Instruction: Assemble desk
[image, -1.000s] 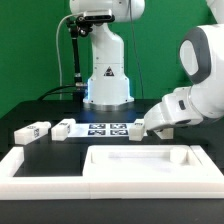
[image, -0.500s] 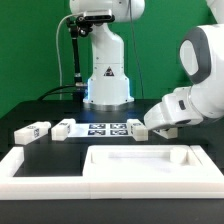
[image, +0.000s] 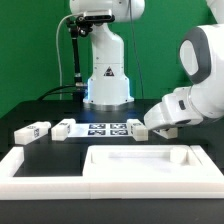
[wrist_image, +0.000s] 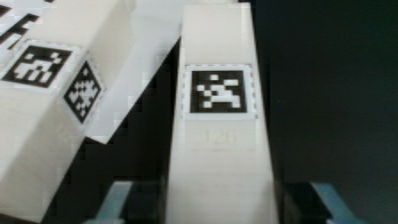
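Observation:
The white desk panel (image: 140, 160) with a raised rim lies at the front of the table. Two white tagged leg posts (image: 32, 131) (image: 63, 128) lie at the exterior view's left. My gripper (image: 143, 127) is low over a third leg post (wrist_image: 219, 100), which lies flat with its black-and-white tag facing up. My gripper (wrist_image: 222, 203) is open. Its blue-grey fingers (wrist_image: 128, 203) stand on either side of the post, with a dark gap on each side. Another white tagged post (wrist_image: 54, 95) lies close beside it.
The marker board (image: 105, 128) lies flat between the loose posts and my gripper. A long low white L-shaped rail (image: 35, 165) borders the front left. The arm's white base (image: 107, 80) stands at the back on the black table.
My gripper has shifted slightly toward the exterior view's left over the post between one second ago and half a second ago. Since then nothing has visibly moved.

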